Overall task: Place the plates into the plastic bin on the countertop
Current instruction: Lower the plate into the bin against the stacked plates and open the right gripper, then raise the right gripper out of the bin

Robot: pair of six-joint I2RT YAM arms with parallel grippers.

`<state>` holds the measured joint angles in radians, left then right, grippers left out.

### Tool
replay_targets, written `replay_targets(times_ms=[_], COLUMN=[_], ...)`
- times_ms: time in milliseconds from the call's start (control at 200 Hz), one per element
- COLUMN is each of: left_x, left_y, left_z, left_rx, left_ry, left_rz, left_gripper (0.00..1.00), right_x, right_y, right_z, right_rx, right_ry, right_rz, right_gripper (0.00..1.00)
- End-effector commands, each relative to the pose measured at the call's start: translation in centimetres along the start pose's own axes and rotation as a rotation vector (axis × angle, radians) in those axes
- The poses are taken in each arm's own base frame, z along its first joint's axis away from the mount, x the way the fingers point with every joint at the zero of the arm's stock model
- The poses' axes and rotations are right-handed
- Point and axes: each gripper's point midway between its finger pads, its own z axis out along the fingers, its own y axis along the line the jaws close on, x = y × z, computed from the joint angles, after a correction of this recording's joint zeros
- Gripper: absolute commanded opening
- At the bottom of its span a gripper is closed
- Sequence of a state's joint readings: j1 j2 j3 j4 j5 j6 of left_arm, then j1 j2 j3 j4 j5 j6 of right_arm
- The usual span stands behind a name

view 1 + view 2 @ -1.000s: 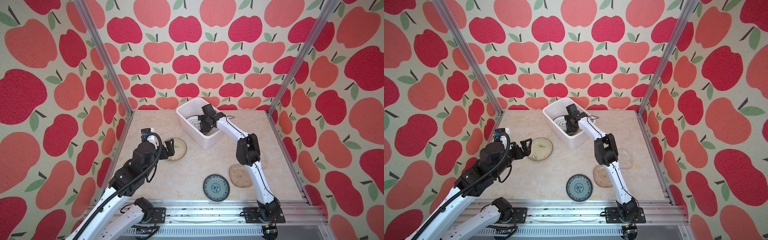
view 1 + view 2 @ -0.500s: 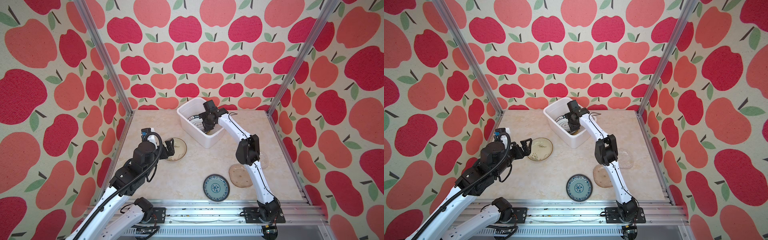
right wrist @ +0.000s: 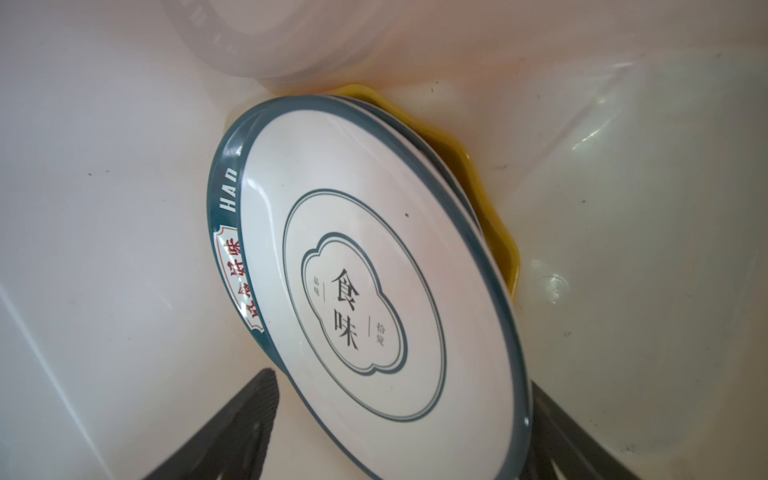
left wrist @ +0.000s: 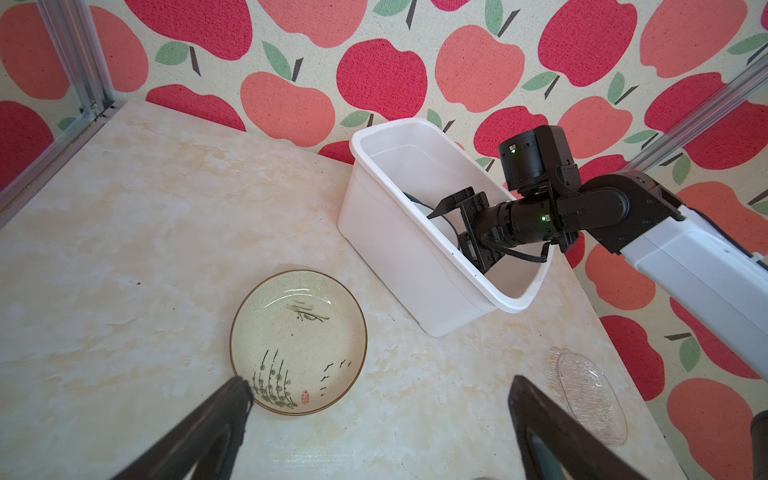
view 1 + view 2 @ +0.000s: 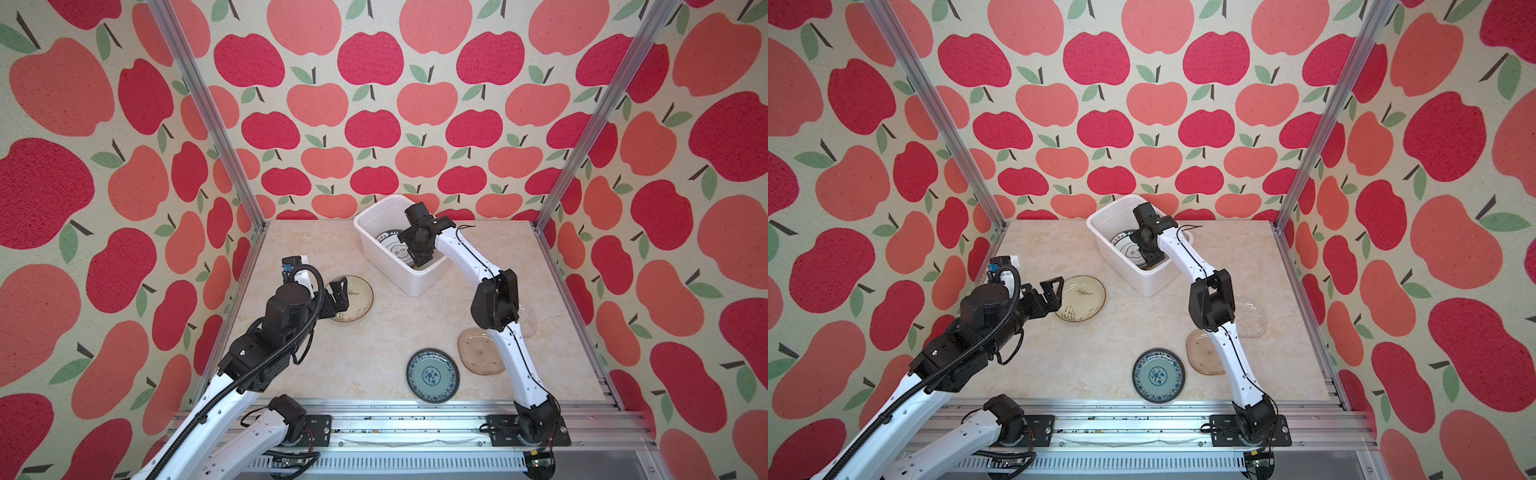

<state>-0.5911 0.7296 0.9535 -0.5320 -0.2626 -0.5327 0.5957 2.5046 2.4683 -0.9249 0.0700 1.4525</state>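
Shifted slightly inside the plastic bin [image 5: 395,272], right gripper [image 3: 401,386] spreads wide astride white plate [image 3: 374,270].

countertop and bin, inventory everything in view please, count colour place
plastic bin: one, white, back centre of the countertop
white plates: at least two, dark lettered rims, stacked in the bin
yellow plate: one, scalloped, under them in the bin
cream plate: one, painted reeds, left of the bin
blue-patterned plate: one, front centre
beige oval plate: one, right of the blue one, partly hidden
clear glass plate: one, right side, partly hidden
countertop: one, beige marble
walls: three, apple print
left gripper: open, by the cream plate's edge
right gripper: open, down in the bin over the white plates
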Motion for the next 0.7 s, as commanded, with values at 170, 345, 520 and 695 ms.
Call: replay_targets(times_ms=[170,345,520,695], left_x=[0.1,0.2,0.1,0.1], left_y=[0.3,0.3,0.3,0.3], left_z=[-0.3,-0.2,-0.1,-0.1], left_rx=[-0.004,-0.005,-0.006,-0.004], left_ry=[0.003,0.008,0.009,0.008], left_rz=[0.005,0.005,0.004,0.004], left_gripper=[0.99,0.99,0.99,0.99], right_x=[0.2,0.4,0.4,0.1], right_y=[4.1,5.5,5.1,2.8], right_z=[-1.6,-0.8,-0.4,-1.1], right_rx=[-0.151,-0.216,-0.198,-0.097], right_ry=[-0.018,0.006,0.023,0.008], right_rz=[-0.101,-0.117,-0.128,-0.110], right_gripper=[0.86,0.87,0.88,0.88])
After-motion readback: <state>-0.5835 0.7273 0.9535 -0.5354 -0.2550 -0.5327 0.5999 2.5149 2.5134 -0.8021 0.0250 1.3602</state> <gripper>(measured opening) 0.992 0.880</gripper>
